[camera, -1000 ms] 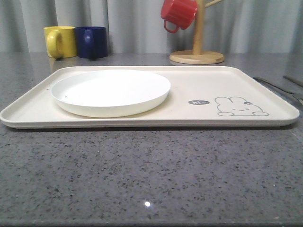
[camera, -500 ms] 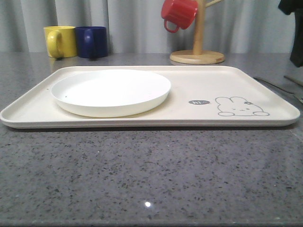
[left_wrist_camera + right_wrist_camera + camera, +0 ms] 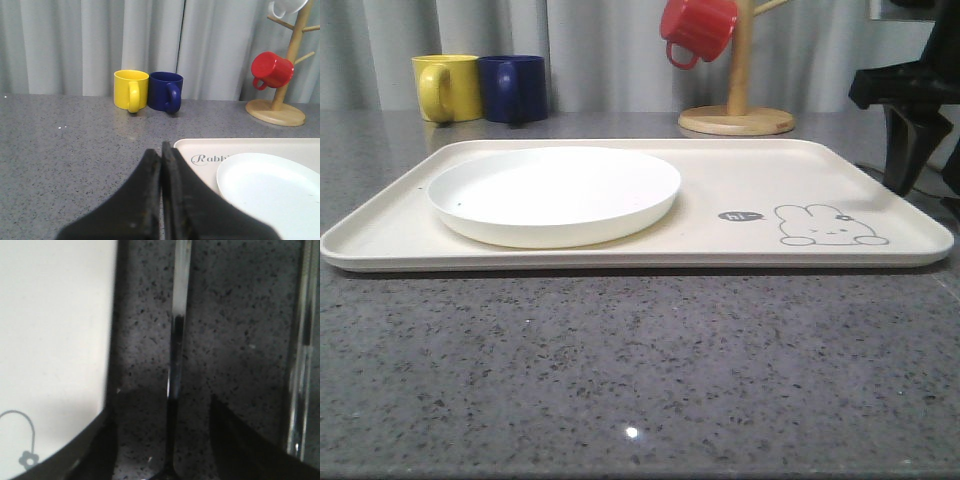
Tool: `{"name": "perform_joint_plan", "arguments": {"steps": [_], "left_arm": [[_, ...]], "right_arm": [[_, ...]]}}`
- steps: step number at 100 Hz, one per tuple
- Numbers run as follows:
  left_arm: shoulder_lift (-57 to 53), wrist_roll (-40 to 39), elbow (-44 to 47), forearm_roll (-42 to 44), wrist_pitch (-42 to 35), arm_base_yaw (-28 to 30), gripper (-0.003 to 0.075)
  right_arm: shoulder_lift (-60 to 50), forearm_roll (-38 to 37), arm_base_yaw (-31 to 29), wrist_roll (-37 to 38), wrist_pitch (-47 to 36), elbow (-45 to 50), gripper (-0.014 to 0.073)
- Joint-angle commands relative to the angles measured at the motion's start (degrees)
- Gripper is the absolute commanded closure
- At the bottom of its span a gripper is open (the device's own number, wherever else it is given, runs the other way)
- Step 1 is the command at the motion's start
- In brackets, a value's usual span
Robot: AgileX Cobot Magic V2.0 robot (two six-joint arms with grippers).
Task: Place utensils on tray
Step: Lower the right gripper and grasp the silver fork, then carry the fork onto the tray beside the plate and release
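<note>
Front view: right gripper hangs just right of the tray, partly cut off.

Left wrist: left gripper pressed closed, holding nothing.

Right wrist: fingers spread wide either side of a thin utensil; its ends are cut off. Chopsticks lie further right.

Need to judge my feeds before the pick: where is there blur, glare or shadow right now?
Right wrist view: soft focus, the right claw throws a dark shadow over the countertop; the utensil handle between its fingers shows bright glare. Front view: sharp, one small glint on the countertop. Left wrist view: background crisp, the left claw close and slightly blurred.
</note>
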Motion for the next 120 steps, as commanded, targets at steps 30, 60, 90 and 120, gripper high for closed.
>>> {"name": "perform_joint_plan", "arguments": {"steps": [30,60,90,120], "left_arm": [[0.4,0.1,-1.6,-0.8,-3.9,0.1,0.0739],[0.4,0.1,-1.6,-0.8,-3.9,0.1,0.0739],[0.4,0.1,-1.6,-0.8,-3.9,0.1,0.0739],[0.5,0.1,-1.6,-0.8,-3.9,0.1,0.0739]], "right_arm": [[-0.1,0.5,-0.2,0.6,-1.1,-2.0,0.0354],[-0.6,0.5,-0.2,3.0,-1.1,-3.1,0.0585],[-4.7,0.6,2.1,7.7,3.6,-8.8,0.0585],[-5.1,0.2,14.4,17.3,-1.4,-8.8,0.0585]]}}
